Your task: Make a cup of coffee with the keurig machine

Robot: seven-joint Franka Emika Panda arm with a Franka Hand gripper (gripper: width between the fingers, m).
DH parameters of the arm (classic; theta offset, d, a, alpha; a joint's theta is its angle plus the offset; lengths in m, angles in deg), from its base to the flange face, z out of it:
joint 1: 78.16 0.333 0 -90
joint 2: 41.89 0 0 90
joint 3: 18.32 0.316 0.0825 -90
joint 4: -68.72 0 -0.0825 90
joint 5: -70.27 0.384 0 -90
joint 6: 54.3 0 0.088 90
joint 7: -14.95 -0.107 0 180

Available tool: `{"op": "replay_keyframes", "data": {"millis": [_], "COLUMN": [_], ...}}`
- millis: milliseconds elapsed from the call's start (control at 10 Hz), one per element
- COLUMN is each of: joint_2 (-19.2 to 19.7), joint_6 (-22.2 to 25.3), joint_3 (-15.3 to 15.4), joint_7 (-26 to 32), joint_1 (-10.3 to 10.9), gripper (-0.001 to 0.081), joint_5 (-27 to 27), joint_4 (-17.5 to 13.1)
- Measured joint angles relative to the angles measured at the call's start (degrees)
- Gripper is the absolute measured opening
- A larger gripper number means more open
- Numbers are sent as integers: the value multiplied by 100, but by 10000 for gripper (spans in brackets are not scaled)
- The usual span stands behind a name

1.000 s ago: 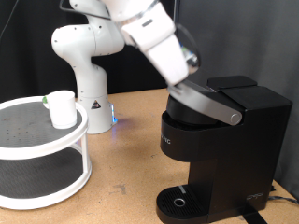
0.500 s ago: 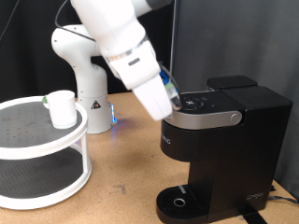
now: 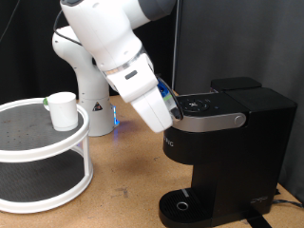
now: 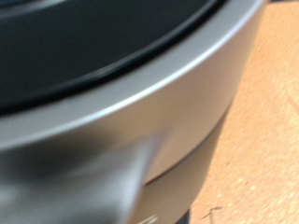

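Keurig machine (image 3: 223, 142), hand fingertips hidden

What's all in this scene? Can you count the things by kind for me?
Coffee machines: 1, the black keurig machine
Cups: 1, the white cup
Tiered stands: 1, the white round stand under the cup
Robot arms: 1, its gripper at the machine's lid
Total: 4
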Motion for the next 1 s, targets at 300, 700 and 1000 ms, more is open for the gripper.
{"op": "replay_keyframes", "data": {"millis": [300, 700, 1000], "joint_2": [-91, -529, -571], "joint_6": [290, 769, 770], "joint_3": [-89, -258, -261], "joint_7": [778, 1082, 1074], "joint_1": [-56, -158, -158], "gripper": [0, 0, 0], "joint_5": [354, 982, 1056], "joint_4": [14, 1, 36]}}
